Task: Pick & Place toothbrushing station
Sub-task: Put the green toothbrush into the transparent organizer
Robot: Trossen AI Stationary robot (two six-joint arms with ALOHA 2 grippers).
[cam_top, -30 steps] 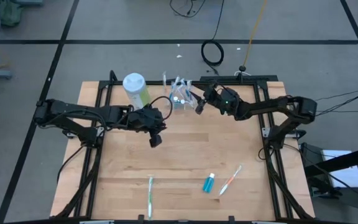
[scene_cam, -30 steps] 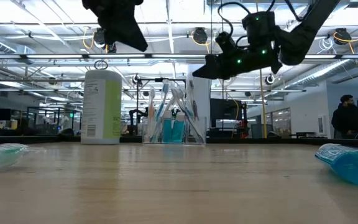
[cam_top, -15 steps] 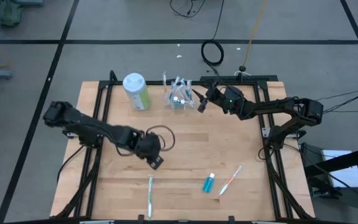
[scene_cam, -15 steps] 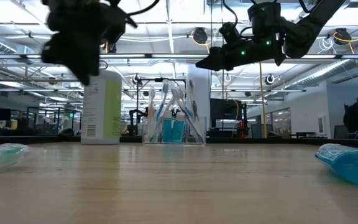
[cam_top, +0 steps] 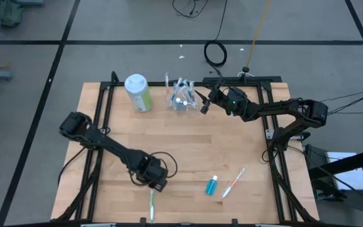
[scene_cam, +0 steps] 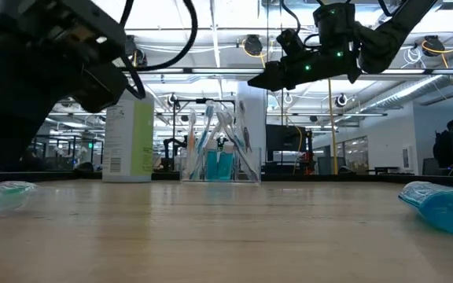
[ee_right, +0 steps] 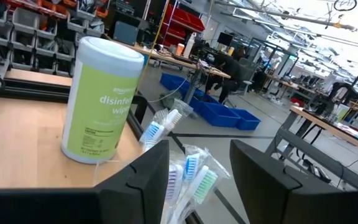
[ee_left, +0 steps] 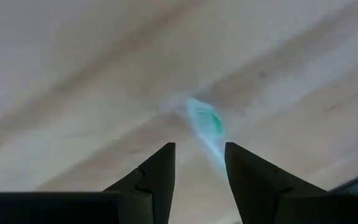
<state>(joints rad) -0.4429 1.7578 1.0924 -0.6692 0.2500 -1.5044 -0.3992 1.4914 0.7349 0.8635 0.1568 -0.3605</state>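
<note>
Wood table (cam_top: 188, 151) on a black frame, grey floor around it. Left gripper (cam_top: 157, 183) is low over the near part of the table, fingers parted and holding nothing, right above the head end of a green-handled toothbrush (cam_top: 152, 205) that lies flat; the left wrist view shows that brush head (ee_left: 205, 121) between and beyond the two fingertips. Further right along the near edge lie a small blue white-capped tube (cam_top: 212, 185) and, just beside it, a pink-handled toothbrush (cam_top: 233, 181), both flat on the wood. Right gripper (cam_top: 202, 107) hangs at the far edge, fingers spread and empty, just beside the clear plastic cup (cam_top: 181, 99). Cup stands upright and holds several toothbrushes leaning outward, heads up, plus blue tubes at its bottom (scene_cam: 219, 165). Green wipes canister (cam_top: 137, 92), white lid on, stands upright near the cup on its left.
</note>
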